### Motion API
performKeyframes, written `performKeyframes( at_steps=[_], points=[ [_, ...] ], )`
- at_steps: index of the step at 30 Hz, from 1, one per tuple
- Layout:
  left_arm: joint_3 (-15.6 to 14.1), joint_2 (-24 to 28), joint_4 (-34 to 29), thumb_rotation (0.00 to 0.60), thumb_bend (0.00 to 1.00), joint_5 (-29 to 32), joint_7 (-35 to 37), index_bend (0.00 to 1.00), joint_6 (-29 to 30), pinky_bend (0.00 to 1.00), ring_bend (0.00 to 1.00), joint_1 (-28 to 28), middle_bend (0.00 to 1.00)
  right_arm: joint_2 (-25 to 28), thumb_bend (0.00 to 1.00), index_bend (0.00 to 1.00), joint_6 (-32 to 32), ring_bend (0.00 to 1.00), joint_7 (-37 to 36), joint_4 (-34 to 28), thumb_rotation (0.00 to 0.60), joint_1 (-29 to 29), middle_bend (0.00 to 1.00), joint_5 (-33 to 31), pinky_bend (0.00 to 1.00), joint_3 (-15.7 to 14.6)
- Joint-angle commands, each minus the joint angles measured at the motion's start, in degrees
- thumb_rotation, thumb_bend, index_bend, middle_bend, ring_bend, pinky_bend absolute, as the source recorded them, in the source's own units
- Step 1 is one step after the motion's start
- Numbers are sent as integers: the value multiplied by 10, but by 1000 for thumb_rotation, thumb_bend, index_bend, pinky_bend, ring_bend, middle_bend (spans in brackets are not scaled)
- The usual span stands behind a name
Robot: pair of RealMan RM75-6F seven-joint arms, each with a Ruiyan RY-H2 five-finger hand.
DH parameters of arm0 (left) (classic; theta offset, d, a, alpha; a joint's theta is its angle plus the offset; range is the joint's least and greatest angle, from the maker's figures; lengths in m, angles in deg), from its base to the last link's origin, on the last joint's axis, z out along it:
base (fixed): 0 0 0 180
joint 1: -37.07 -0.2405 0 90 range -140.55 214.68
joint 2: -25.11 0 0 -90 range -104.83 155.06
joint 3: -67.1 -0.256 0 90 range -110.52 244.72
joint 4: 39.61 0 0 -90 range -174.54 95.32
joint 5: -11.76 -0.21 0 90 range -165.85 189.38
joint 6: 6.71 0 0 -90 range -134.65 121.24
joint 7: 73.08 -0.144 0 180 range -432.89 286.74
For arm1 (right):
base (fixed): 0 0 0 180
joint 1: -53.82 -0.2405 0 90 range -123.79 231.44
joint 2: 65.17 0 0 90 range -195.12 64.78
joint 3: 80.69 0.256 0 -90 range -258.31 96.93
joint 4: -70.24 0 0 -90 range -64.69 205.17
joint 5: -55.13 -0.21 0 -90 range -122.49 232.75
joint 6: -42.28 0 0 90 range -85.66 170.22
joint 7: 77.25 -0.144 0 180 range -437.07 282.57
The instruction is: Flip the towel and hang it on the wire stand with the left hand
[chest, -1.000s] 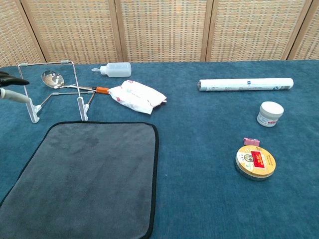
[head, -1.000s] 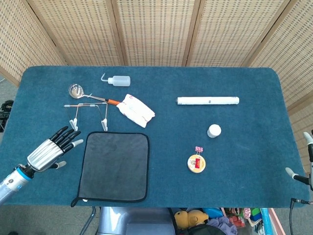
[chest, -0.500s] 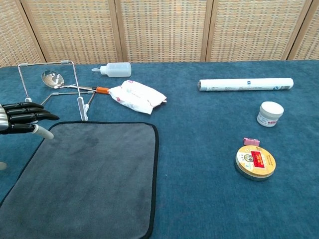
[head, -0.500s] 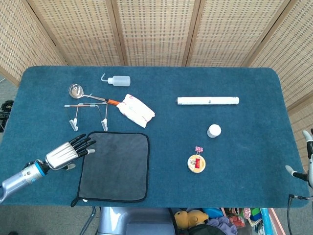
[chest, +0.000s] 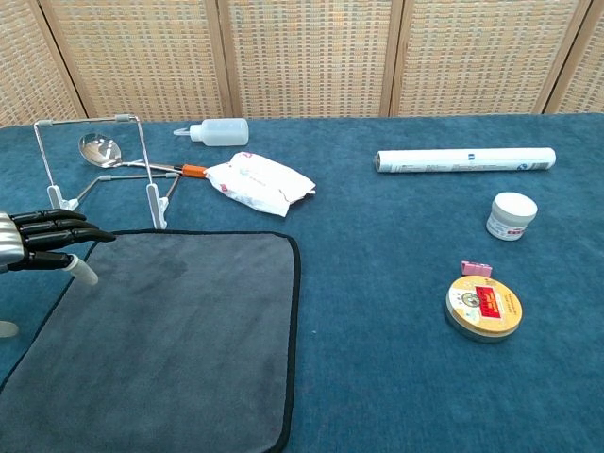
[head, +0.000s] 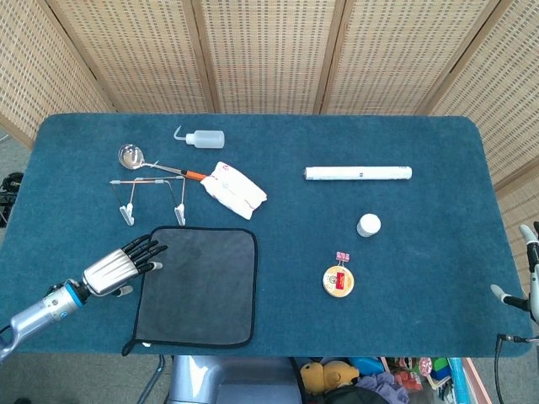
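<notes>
A dark grey towel [head: 197,286] [chest: 165,340] with a black hem lies flat near the front left of the table. My left hand [head: 118,266] [chest: 42,243] hovers at the towel's left edge, fingers stretched out and apart toward its top left corner, holding nothing. The wire stand [head: 150,200] [chest: 99,173] stands upright just behind the towel. Only a sliver of my right hand [head: 526,286] shows at the right border of the head view; its fingers are cut off.
A ladle [head: 156,162] and a squeeze bottle [head: 202,138] lie behind the stand, and a white packet [head: 235,188] to its right. A white tube [head: 358,172], a small white jar [head: 368,225], a round tin [head: 338,280] and a pink clip [head: 342,255] occupy the right half.
My left hand has come down at the towel's left edge. Nothing else moved.
</notes>
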Motion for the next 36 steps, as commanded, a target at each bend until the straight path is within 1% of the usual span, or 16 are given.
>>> performKeyframes(
  at_steps=[1,5,13,22,26,30,36],
  points=[
    [-2,-2,1,600,193,5,-3,277,1,3,0,-1,0,0,0,0,0,0,-1,0,600,0,0,0,0,0],
    [-5,-3,-2,600,203,10,-7,303,2,3,0,-2,0,2,0,0,0,0,-4,0,600,1,0,0,0,0],
    [-12,-6,-6,600,226,17,-28,319,-2,0,0,-3,0,3,0,0,-3,0,-6,-3,600,2,0,3,0,-1],
    [-18,-4,-27,600,228,23,-57,321,-18,0,0,-1,0,7,0,0,-8,0,-11,-8,600,5,0,8,0,-2],
    [-22,-5,-39,600,231,24,-72,348,-24,0,0,3,0,10,0,0,-11,0,-16,-10,600,7,0,12,0,-3],
    [-23,-3,-49,600,307,26,-77,387,-30,0,0,5,0,12,0,0,-13,0,-20,-11,600,8,0,13,0,-3],
    [-26,0,-59,600,326,28,-85,398,-30,0,0,9,0,14,0,0,-12,0,-27,-11,600,9,0,14,0,-4]
  ],
)
